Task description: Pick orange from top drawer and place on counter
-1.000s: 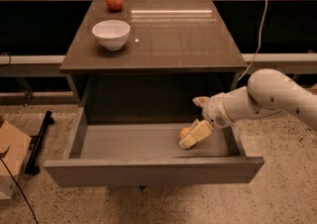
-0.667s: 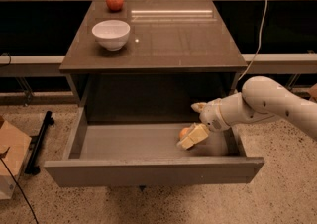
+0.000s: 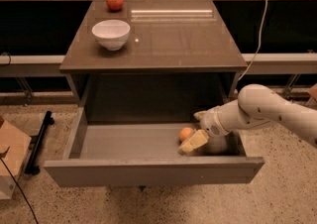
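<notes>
The orange [image 3: 185, 133] lies on the floor of the open top drawer [image 3: 148, 171], toward its right side and close behind its front panel, with the end effector [image 3: 197, 130] just right of it inside the drawer, fingers spread apart and gripping nothing, and bare drawer floor stretching leftwards.

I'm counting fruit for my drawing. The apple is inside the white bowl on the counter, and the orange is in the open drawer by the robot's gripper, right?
Not quite. The camera view shows the apple on the counter behind the bowl, not inside it. The orange is in the open drawer by the gripper.
</notes>
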`<state>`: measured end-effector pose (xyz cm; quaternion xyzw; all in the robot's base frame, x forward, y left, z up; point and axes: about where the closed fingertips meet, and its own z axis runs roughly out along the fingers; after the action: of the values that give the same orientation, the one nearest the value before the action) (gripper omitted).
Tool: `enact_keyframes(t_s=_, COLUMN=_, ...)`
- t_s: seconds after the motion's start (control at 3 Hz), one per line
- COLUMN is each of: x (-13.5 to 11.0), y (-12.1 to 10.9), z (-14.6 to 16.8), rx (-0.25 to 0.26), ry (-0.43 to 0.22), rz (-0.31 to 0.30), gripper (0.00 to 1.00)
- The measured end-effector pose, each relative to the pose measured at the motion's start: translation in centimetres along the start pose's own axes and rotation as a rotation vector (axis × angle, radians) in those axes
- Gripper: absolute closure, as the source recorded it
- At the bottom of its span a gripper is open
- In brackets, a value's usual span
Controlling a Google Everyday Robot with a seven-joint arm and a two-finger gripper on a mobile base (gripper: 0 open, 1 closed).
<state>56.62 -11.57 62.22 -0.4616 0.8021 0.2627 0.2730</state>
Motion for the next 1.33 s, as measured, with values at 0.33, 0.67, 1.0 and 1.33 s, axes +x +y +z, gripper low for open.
enact_keyframes(t_s=0.33, x=1.1, y=-0.1, z=0.0, rx=0.013, ry=0.021, rz=0.027, gripper=0.27)
enact_keyframes(t_s=0.67, x=1.4, y=0.3, z=-0.2, rx=0.02, ry=0.039, rz=0.024, gripper=0.57)
enact_keyframes(t_s=1.0, x=1.7, y=0.5, z=-0.1, rx=0.018, ry=0.05, rz=0.027, gripper=0.8)
enact_keyframes(t_s=1.33, x=-0.5, y=0.6, z=-2.0, rx=0.015, ry=0.033, rz=-0.015, gripper=1.0)
